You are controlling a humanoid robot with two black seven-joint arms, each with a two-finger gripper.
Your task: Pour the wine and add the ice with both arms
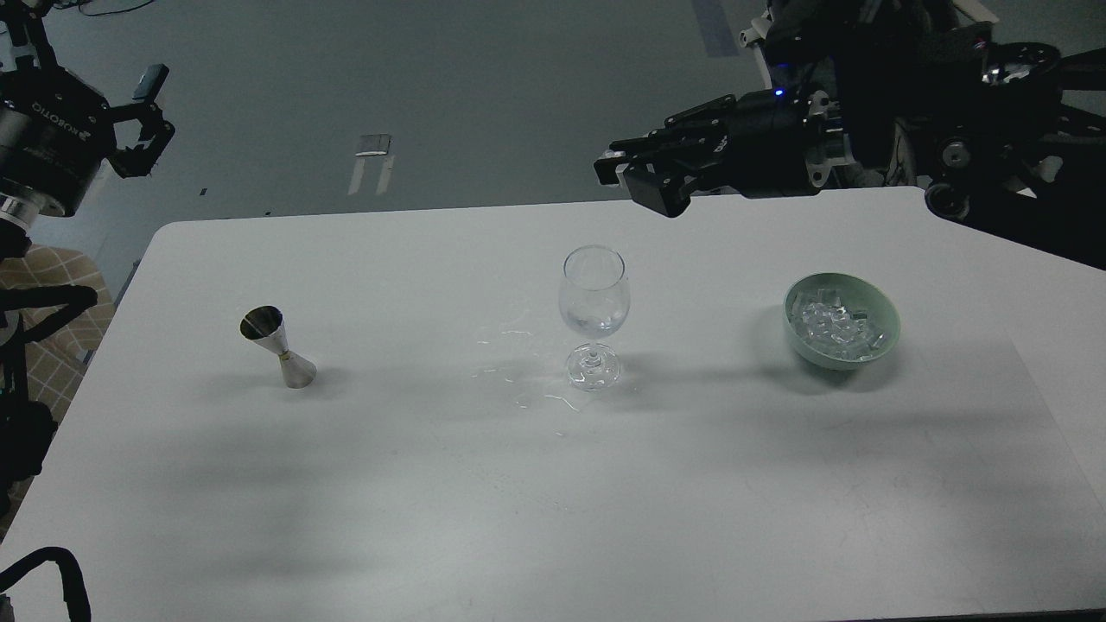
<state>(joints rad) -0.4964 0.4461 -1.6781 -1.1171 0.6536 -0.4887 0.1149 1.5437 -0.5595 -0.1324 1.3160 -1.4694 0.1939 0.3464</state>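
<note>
A clear wine glass (593, 298) stands at the table's middle with a little colourless wine (593, 325) in its bowl. A pale green bowl (886, 341) at the right holds heaped ice (834, 326). A steel jigger (278, 347) stands at the left. My right gripper (635, 177) hovers high, just behind and to the right of the glass. Its fingers lie close together, and I see a piece of ice between them. My left gripper (145, 117) is open and empty, raised off the table's far left corner.
The white table (518, 518) has spilled clear drops (527, 389) left of the glass foot. A second white table (1054, 285) joins on the right. A chair with a seated person lies behind my right arm at the top right.
</note>
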